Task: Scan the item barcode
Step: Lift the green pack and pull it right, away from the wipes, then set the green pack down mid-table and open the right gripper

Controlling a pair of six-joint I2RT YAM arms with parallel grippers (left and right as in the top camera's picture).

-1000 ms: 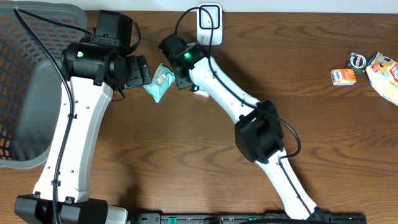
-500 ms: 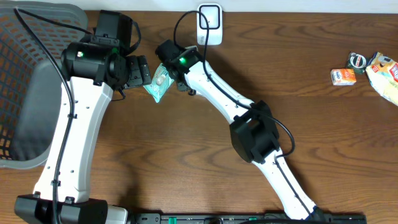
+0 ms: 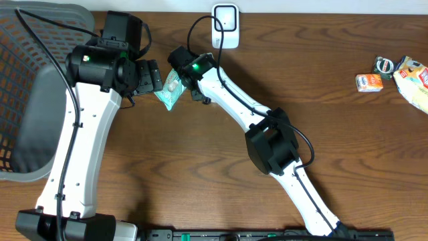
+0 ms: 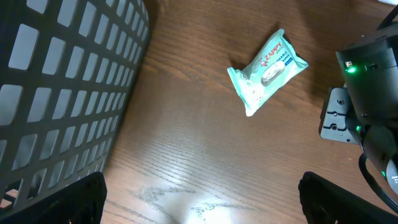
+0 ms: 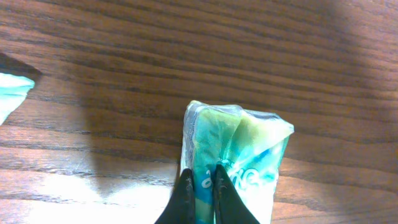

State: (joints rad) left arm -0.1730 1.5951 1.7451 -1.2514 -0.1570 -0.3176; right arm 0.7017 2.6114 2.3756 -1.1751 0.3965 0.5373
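Because only a thin fold of wrapper at one end of the packet [image 5: 231,146] is pinched between the closed jaws of the right gripper [image 5: 202,185], slippage is to be expected on lifting. The packet may also swing from that pinch and be presented to the scanner [image 3: 225,28] with the wrong face. No barcode is seen on the upward printed face, so a turn is probably required. The packet appears to rest on the table [image 3: 334,134] at 6 o'clock of the scanner. In the overhead view its long axis runs from 1 o'clock to 7 o'clock, with the pinched end at 1 o'clock. The left gripper [image 4: 202,194] is set wide open at 9 o'clock of the packet, with nothing gripped.
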